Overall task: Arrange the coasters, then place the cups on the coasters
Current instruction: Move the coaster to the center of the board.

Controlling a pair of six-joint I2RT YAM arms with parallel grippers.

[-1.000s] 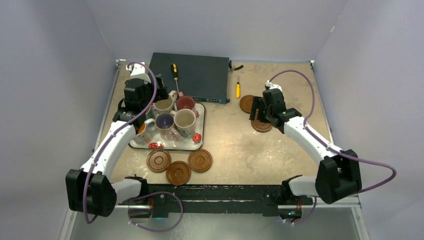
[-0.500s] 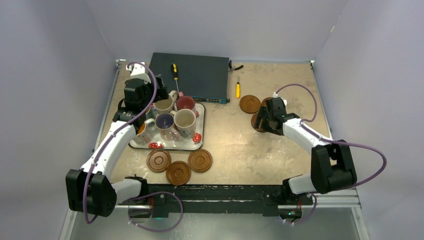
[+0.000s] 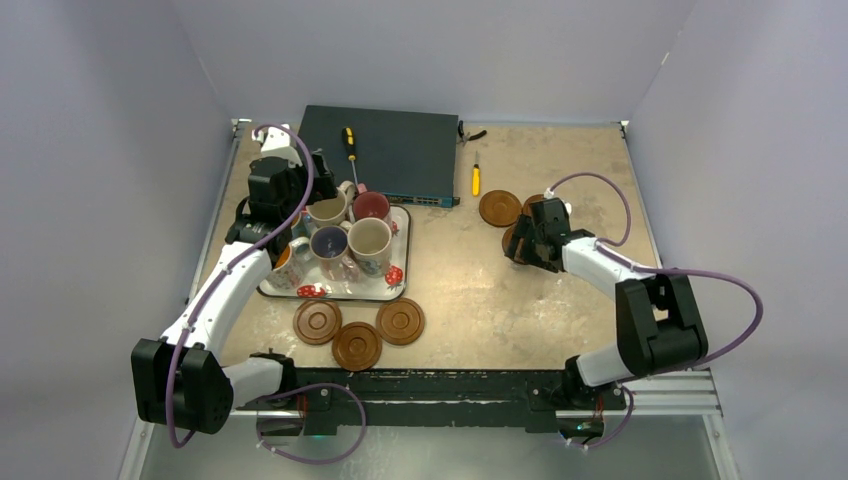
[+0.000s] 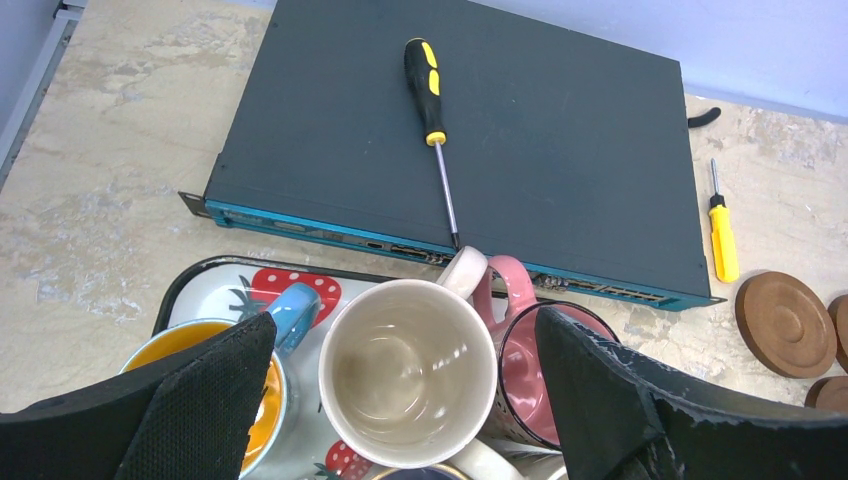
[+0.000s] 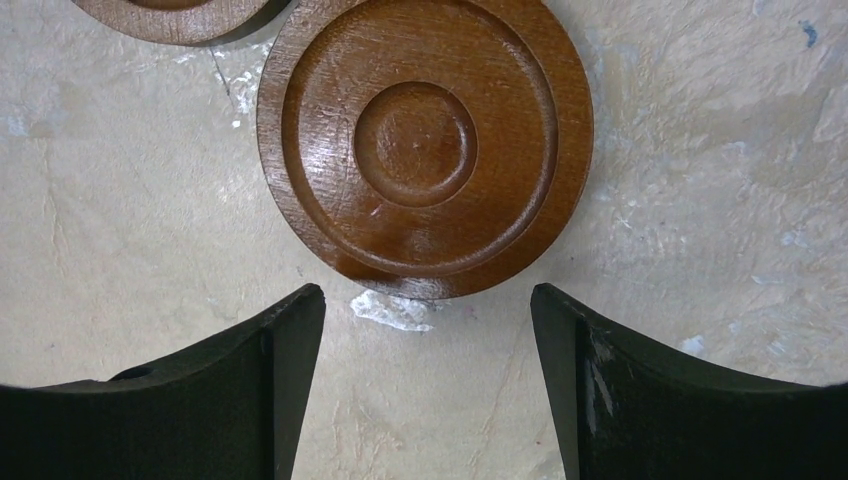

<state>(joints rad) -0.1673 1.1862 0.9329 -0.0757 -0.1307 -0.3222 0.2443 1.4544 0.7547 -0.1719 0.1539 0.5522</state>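
The right gripper (image 5: 425,300) is down low over the table (image 3: 470,290), jaws spread wide with nothing between them. Right at the mouth of that gap lies a grooved wooden coaster (image 5: 425,145), flat on the tabletop, and neither finger touches it. A second coaster (image 5: 170,15) peeks in just beside it at the upper left of the wrist view.

From above, the right gripper hides most of that target disc. One far coaster (image 3: 499,208) sits in the clear just beyond, toward the network switch (image 3: 390,150).

Over on the left side, three front coasters (image 3: 357,345) huddle together near the table's near edge, just in front of the strawberry-print tray (image 3: 398,245).

Every cup in sight is on that tray. The left gripper (image 4: 405,350) hangs above them with its jaws fully apart and gripping nothing. The cream cup (image 4: 410,375) sits straight below the gap. The pink-lined cup (image 4: 530,365) is tucked against it on one side. The orange-lined cup (image 4: 215,375), with its blue handle, is on the other. The top view adds a purple-lined cup (image 3: 329,242) and another cream cup (image 3: 369,240) in the tray's middle.

At the back, a black-and-yellow screwdriver (image 4: 432,110) rests on the switch. A small yellow screwdriver (image 4: 722,235) lies on the table beside it.
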